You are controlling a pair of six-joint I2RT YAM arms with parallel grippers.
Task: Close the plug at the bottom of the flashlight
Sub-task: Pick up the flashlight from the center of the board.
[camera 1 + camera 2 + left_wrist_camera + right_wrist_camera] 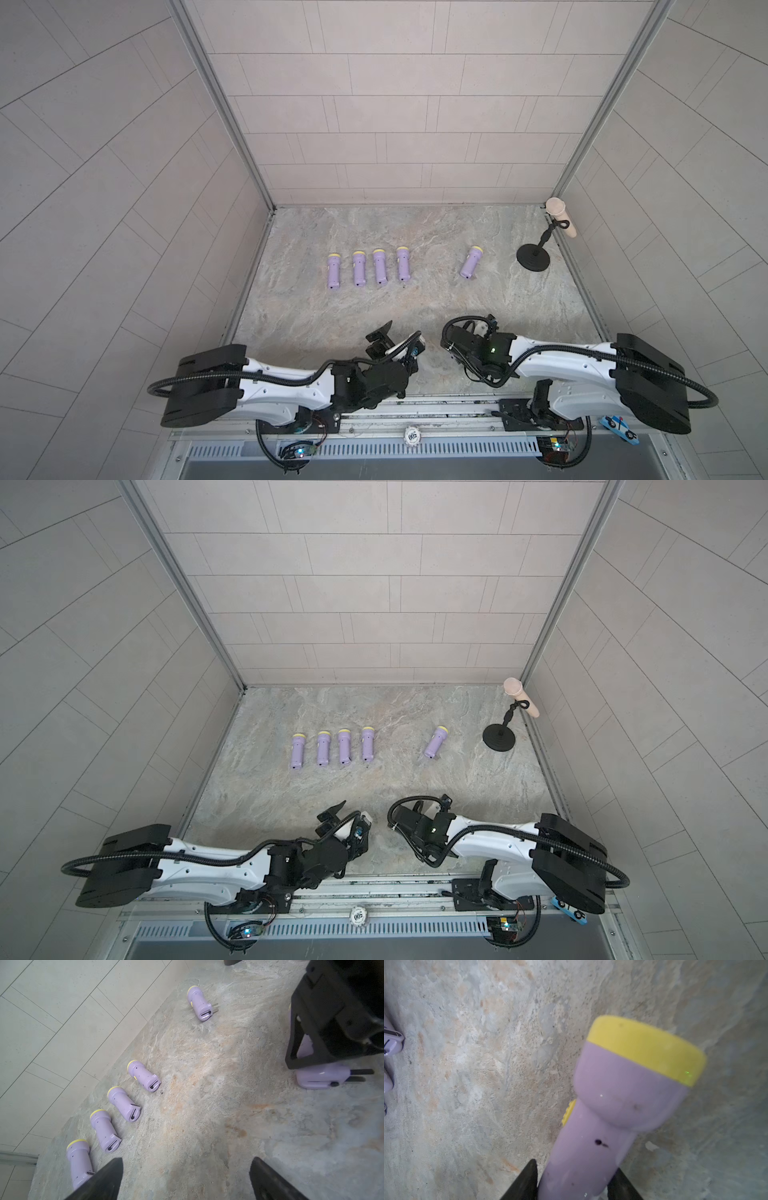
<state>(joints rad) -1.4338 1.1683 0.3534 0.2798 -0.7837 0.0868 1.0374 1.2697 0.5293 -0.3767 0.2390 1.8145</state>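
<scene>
Clock centred on table [415, 307], robot at 6.
At 7, left gripper [187, 1159]: fingers wide apart over table.
At 4, right gripper [575, 1165]: fingers flank lilac body of flashlight [623, 1088], close against it; real squeeze or not, cannot tell.
That flashlight in front half of table, yellow head pointing away from wrist, plug prongs [361, 1072] sticking out of bottom end.
Farther, at 10: row of four flashlights [379, 268], side by side, not touching.
At 1: lone flashlight [471, 262], tilted, prongs out.
At 2, near back corner: black stand [533, 257].

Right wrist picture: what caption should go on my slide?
Purple flashlight, yellow head, flanked by the right pincer over a stone tabletop.
</scene>
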